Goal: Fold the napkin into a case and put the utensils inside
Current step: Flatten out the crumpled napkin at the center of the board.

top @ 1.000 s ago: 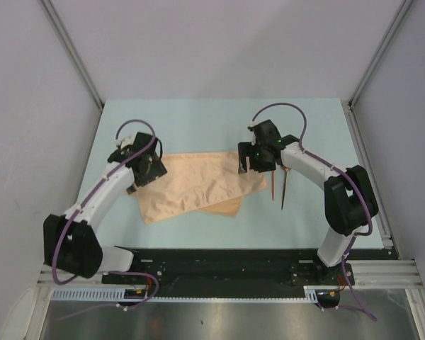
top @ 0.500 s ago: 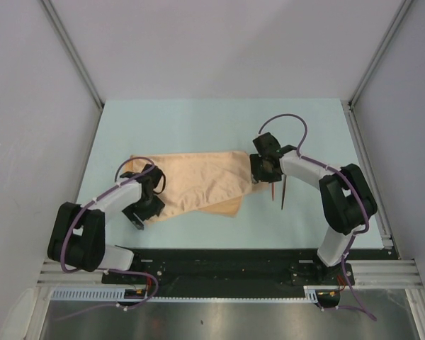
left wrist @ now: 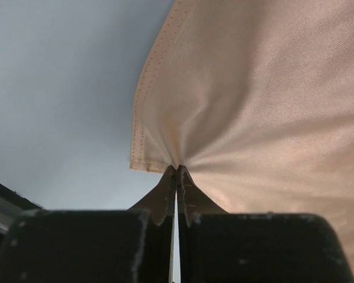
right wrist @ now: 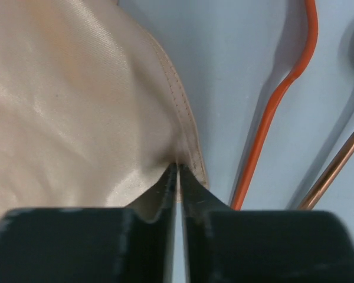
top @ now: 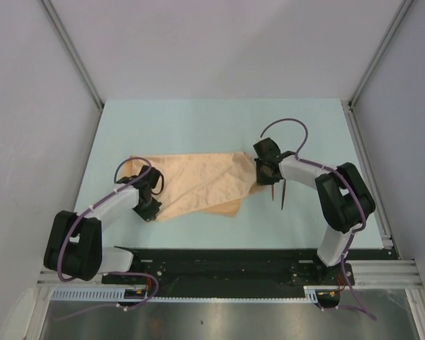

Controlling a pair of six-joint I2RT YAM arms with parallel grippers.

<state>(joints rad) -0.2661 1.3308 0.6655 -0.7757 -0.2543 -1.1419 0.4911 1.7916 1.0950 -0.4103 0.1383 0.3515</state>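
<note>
- Peach cloth, the napkin (top: 198,184), lies half folded between the two arms, with its long axis running left to right.
- The left gripper (left wrist: 177,172) is closed, pinching its near-left corner.
- The right gripper (right wrist: 177,168) is closed on its right edge; the utensils (top: 283,195) lie just beside.
- A second ago both jaws stood open.

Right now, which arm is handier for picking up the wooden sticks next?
Probably the right. The right pincer is shut on the napkin edge beside the utensils; the left pincer grips the cloth's near-left corner. The right must let go first.
</note>
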